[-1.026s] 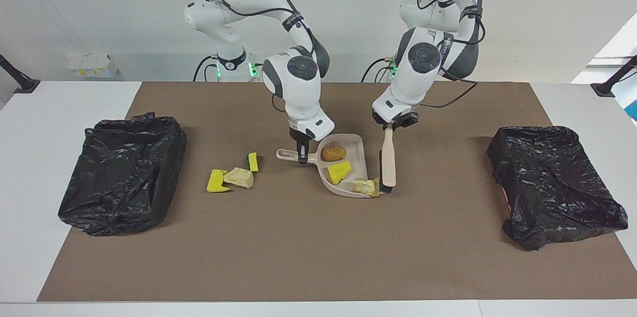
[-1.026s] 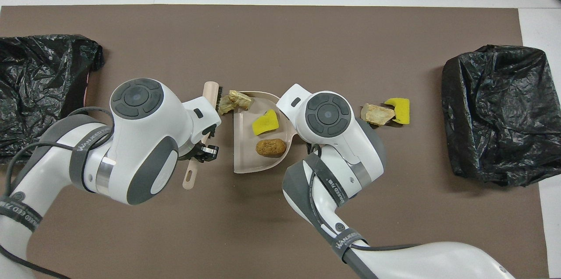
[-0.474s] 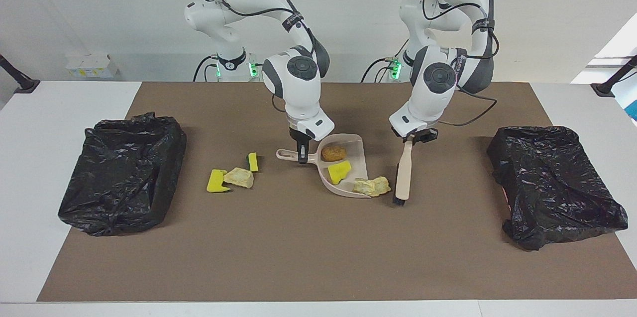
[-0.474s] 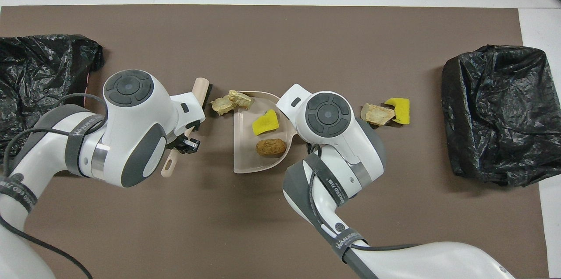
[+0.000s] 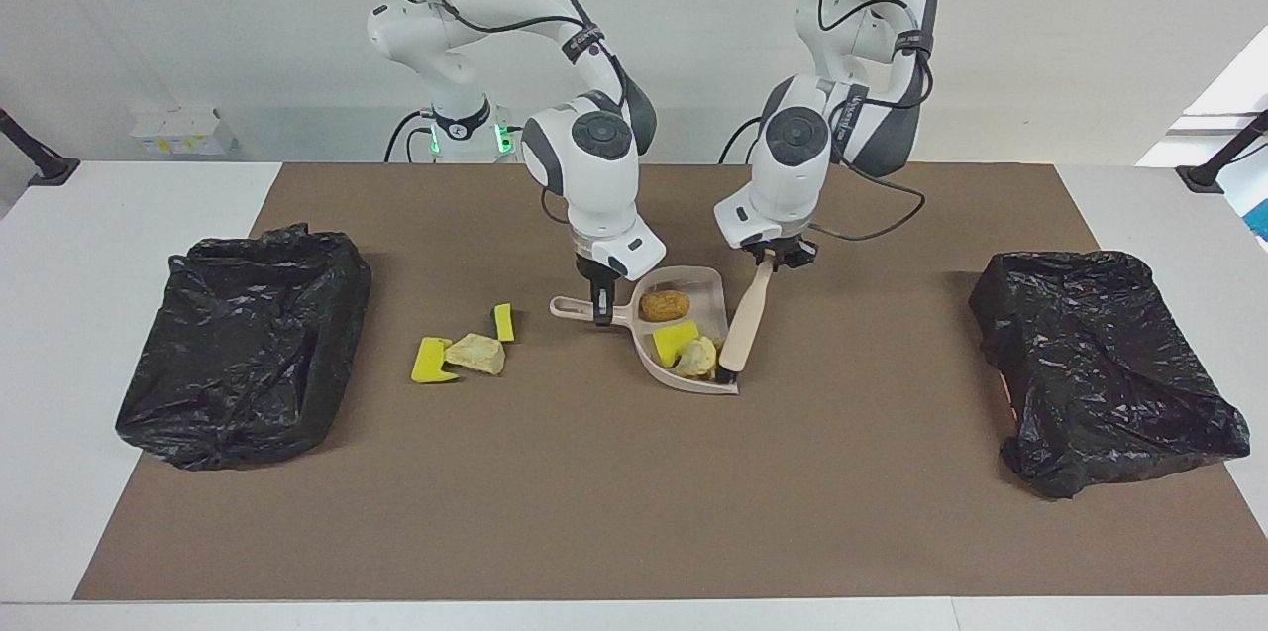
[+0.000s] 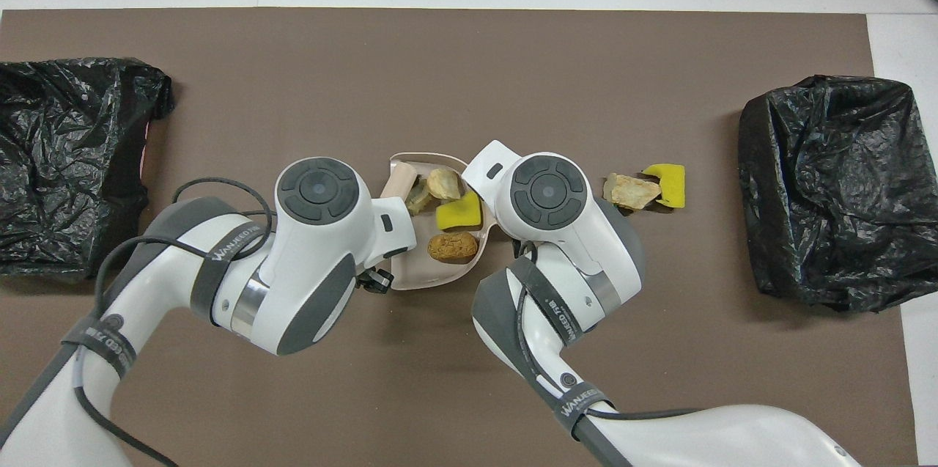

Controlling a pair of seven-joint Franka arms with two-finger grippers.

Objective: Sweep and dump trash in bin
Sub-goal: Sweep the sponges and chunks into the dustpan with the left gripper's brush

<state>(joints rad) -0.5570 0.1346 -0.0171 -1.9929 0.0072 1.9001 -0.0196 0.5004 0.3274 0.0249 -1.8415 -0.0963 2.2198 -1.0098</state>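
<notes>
Since half a second ago the left gripper (image 5: 772, 258) has swung the brush (image 5: 745, 321) back toward the right arm's end of the table, and the pale crumbly chunk (image 5: 699, 357) that lay at the dustpan's lip now sits inside the dustpan (image 5: 711, 286). The left gripper is clenched on the thin end of the brush handle. The brush leans, with its dark bristles down at the mouth of the dustpan, just beside the pale chunk; whether the bristles touch the chunk is hard to tell from here.

The right gripper (image 5: 601, 308) is closed on the dustpan's handle (image 5: 575, 307), low over the mat, and holds the pan flat.

Inside the dustpan lie three scraps: the brown roll (image 5: 664, 304) nearest the robots, a yellow sponge piece (image 5: 674, 341) next to it, and the pale chunk against the sponge, at the open mouth.

More trash lies on the brown mat (image 5: 634, 492) toward the right arm's end: a green-backed sponge piece (image 5: 504, 321), a beige chunk (image 5: 475, 353) and another yellow sponge piece (image 5: 431, 361) touching it.

One black-lined bin (image 5: 243, 344) stands at the right arm's end of the table, and a second bin (image 5: 1105, 364) at the left arm's end.
</notes>
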